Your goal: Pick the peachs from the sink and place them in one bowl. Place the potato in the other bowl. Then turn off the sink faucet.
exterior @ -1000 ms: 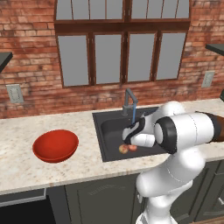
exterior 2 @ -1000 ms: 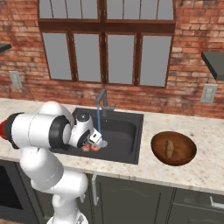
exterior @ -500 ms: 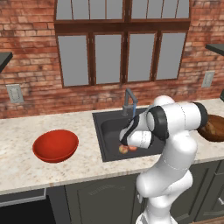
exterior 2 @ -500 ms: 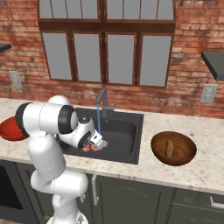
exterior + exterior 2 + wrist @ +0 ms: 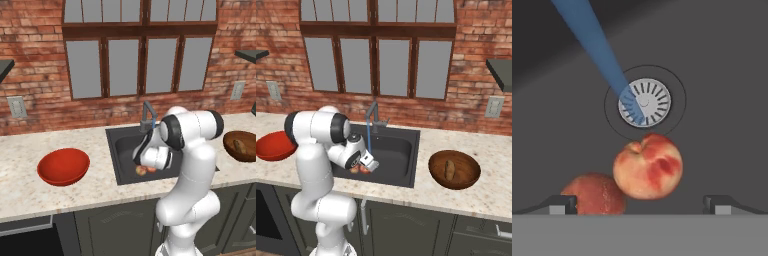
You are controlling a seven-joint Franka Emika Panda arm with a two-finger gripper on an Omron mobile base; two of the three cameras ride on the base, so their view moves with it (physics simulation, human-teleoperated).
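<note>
Hovering with fingers spread wide, the tool [image 5: 640,202] sits above two small round peaches, one paler yellow-orange [image 5: 647,166] and one reddish-pink [image 5: 594,194], touching beside the dark grey sink's [image 5: 722,100] drain. Light, wet and probably slippery, the paler fruit wants gripping across its widest middle.

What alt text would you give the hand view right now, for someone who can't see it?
Two peaches lie on the dark sink floor between the open gripper's fingertips: a paler one centered, a redder one touching it at lower left. Behind them, a blue stream of water hits the round metal drain.
</note>
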